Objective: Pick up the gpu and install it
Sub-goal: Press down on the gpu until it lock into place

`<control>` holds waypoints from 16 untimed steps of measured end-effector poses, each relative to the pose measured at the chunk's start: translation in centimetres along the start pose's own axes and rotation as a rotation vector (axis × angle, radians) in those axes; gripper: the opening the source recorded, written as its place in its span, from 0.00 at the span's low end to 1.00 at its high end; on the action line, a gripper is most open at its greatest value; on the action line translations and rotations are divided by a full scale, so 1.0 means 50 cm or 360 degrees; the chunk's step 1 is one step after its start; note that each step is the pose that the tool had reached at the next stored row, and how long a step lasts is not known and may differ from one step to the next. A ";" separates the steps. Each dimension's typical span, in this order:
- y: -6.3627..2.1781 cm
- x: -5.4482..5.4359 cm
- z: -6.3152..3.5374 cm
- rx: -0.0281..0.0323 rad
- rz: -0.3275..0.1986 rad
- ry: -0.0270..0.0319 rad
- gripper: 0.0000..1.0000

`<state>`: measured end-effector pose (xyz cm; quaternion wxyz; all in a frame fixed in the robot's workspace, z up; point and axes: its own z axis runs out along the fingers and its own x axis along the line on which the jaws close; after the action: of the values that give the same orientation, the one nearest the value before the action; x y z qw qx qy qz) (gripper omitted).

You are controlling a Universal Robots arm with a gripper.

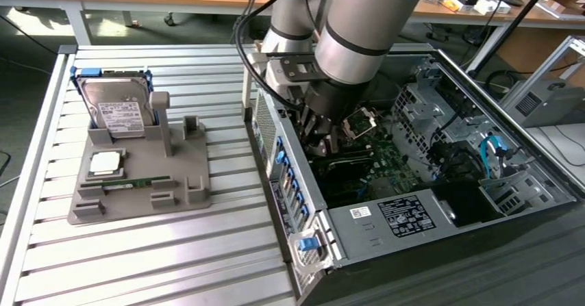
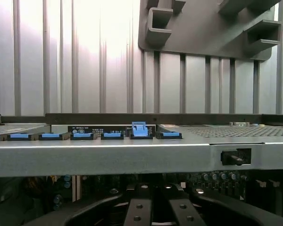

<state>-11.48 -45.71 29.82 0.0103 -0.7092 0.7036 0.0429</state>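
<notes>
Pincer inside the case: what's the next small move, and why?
Probably a slow, short press straight down. The pincer is shut and already sits low inside the open computer case, just above the green motherboard and close to the wall with the blue clips. I can't tell whether it grips the card, so go gently.

A grey holder (image 1: 137, 176) lies on the slatted surface (image 1: 137, 258), carrying an upright hard drive (image 1: 119, 111) and a green memory stick (image 1: 137, 182), left of the open computer case (image 1: 429, 183).
</notes>
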 end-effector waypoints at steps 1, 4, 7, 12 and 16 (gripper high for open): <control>0.003 0.000 0.000 0.00008 0.0000 -0.00001 0.11; 0.010 0.000 0.000 0.00029 0.0000 -0.00005 0.11; 0.014 0.000 0.001 0.00041 -0.0001 -0.00007 0.11; 0.016 0.000 0.001 0.00039 -0.0001 -0.00007 0.11; 0.019 0.000 0.001 0.00042 -0.0001 -0.00008 0.11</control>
<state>-12.41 -45.72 29.81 0.0114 -0.7094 0.7035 0.0421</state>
